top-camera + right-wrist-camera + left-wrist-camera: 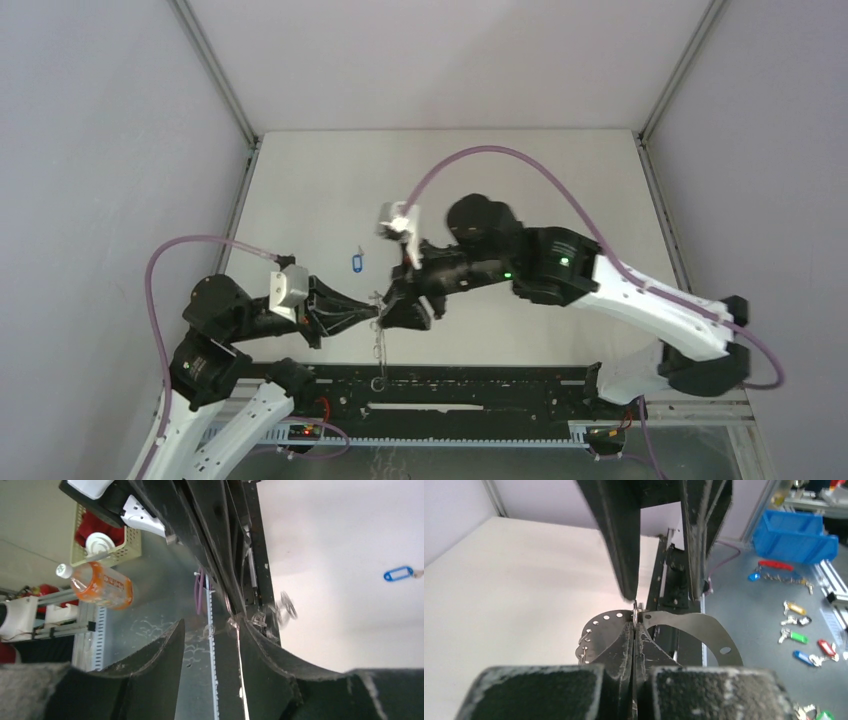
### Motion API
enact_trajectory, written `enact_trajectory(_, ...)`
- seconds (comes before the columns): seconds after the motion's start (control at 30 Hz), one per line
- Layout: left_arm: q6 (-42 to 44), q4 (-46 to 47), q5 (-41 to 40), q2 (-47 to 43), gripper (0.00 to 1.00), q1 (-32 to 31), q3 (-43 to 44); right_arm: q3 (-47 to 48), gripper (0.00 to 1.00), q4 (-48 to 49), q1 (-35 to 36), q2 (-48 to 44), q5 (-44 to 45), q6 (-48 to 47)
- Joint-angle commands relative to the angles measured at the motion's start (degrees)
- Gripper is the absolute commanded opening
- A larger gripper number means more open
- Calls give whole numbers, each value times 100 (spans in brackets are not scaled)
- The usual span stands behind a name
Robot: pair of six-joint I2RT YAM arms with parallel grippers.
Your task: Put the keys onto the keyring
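Watching from above, the left gripper [376, 313] and right gripper [400, 303] meet at the keyring [378, 352], blue key [357, 262] lying beyond it. Left wrist: left fingers clenched on the keyring's band. Right wrist: right jaws parted beside the blurred keyring.

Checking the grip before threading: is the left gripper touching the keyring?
Touching. The left wrist view shows the left gripper shut, with the keyring pinched between its fingertips.
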Motion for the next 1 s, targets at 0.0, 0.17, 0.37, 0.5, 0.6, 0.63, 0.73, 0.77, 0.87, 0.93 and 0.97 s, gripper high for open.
enact_trajectory(0.0,-1344,1638,-306,-107,0,7,-91,-1771,53,2672,-601,-1510,-636,1126)
enact_trajectory(0.17,-1828,2041,-447,-29,0,7,-44,-2490,49,3150,-579,-1971,-399,1218)
enact_trajectory(0.37,-1721,1955,-781,14,0,7,2,-2491,51,2943,179,-1940,668,729)
enact_trajectory(0.5,-1599,1794,-943,45,0,8,76,-2200,50,2429,596,-1729,1683,386)
enact_trajectory(0.6,-1496,1690,-959,58,0,7,123,-1773,41,1989,897,-1402,2237,78)
enact_trajectory(0.63,-1454,1662,-967,59,0,7,121,-1657,37,1897,977,-1297,2332,-11)
enact_trajectory(0.73,-1343,1599,-987,61,0,7,143,-1325,31,1651,1153,-1012,2547,-192)
enact_trajectory(0.77,-1330,1593,-1010,57,0,7,153,-1236,29,1575,1204,-937,2652,-235)
enact_trajectory(0.87,-1309,1578,-1076,41,0,7,186,-898,28,1154,1365,-642,3214,-342)
enact_trajectory(0.93,-1307,1569,-1156,16,0,7,198,-586,35,732,1508,-383,3792,-363)
enact_trajectory(0.97,-1299,1568,-1207,4,0,7,193,-450,40,538,1587,-244,4078,-405)
